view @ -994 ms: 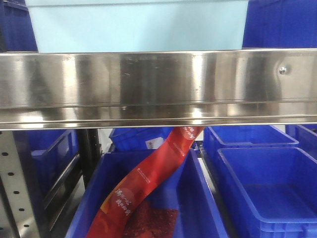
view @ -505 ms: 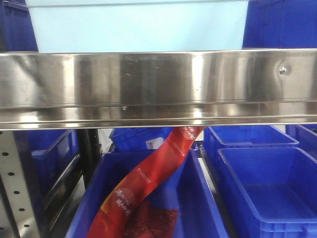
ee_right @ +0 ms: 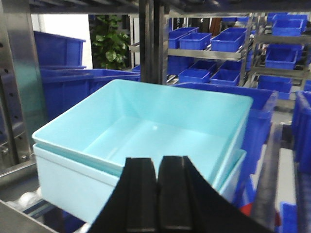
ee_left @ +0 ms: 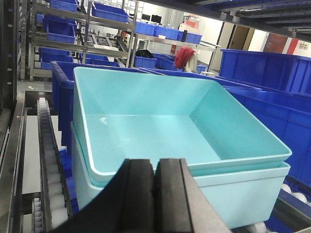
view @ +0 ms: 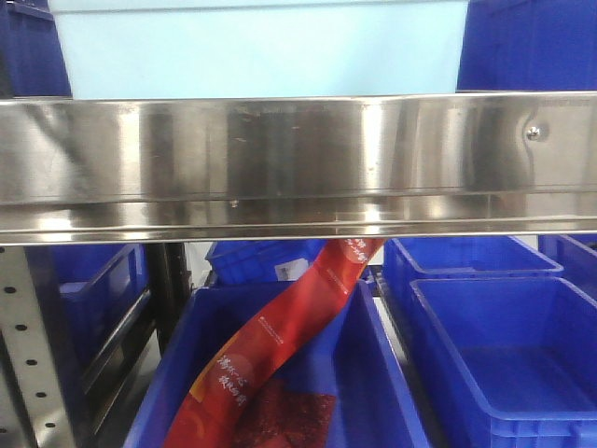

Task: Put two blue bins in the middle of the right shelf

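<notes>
Steel shelving point(view: 298, 163) and rows of dark blue crates point(ee_right: 204, 41) fill this warehouse aisle. Two nested pale blue bins point(ee_left: 180, 141) sit on the roller shelf, just ahead of the left gripper point(ee_left: 155, 194) and right gripper point(ee_right: 158, 194), both clenched shut on nothing. Judging by this, each should open and take a near rim evenly, so the stack lifts level.
</notes>
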Controlling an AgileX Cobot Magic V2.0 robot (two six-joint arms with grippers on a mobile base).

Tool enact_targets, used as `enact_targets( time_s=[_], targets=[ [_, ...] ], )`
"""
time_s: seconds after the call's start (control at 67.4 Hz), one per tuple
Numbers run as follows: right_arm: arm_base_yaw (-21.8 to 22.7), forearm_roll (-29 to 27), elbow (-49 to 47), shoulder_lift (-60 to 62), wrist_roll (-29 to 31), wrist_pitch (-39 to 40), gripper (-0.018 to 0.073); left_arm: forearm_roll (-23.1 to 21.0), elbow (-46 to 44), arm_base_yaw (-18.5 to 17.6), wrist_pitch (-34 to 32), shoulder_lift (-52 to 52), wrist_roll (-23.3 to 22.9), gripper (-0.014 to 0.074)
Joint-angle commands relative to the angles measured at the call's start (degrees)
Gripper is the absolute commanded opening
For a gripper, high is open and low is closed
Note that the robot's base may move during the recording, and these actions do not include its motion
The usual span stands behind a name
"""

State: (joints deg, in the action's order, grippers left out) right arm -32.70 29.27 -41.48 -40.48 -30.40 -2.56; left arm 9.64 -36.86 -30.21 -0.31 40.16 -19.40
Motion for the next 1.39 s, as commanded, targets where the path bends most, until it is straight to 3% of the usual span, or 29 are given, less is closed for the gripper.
enact_targets(
  time_s=[0.0, 0.089, 0.134, 0.178, 0.252, 0.401, 0.579, 0.786, 1.38],
  targets=[
    [1.1, -0.9, 1.2, 3.4, 5.2, -0.8, -0.0166, 0.2, 0.1, -0.4, -1.2, -0.4, 0.3, -0.0111],
    [5.1, -12.9, 5.2, 7.7, 23.2, -0.7, -0.0166, 0.2, 0.1, -0.4, -1.2, -0.4, 0.3, -0.0111],
    [7.9, -18.3, 7.8, 9.7, 28.9, -0.1, -0.0166, 0.2, 0.1, -0.4, -1.2, -0.4, 0.3, -0.0111],
    [10.4, -21.5, 10.5, 11.6, 31.1, 0.0, -0.0166, 0.2, 0.1, -0.4, -1.2, -0.4, 0.3, -0.0111],
    [15.5, -27.0, 15.8, 14.4, 31.2, 0.5, -0.0166, 0.2, 0.1, -0.4, -1.2, -0.4, 0.3, -0.0111],
    [22.7, -28.7, 24.5, 20.2, 31.2, 1.5, -0.0166, 0.2, 0.1, -0.4, -1.2, -0.4, 0.3, -0.0111],
    [27.5, -29.7, 33.2, 29.6, 31.2, 1.5, -0.0166, 0.2, 0.1, -0.4, -1.2, -0.4, 0.3, -0.0111],
    [28.2, -29.7, 40.8, 40.5, 31.2, 1.4, -0.0166, 0.2, 0.1, -0.4, -1.2, -0.4, 0.3, -0.0111],
    [28.2, -30.0, 41.5, 40.5, 31.0, 3.0, -0.0166, 0.2, 0.1, -0.4, -1.2, -0.4, 0.3, -0.0111]
  ],
)
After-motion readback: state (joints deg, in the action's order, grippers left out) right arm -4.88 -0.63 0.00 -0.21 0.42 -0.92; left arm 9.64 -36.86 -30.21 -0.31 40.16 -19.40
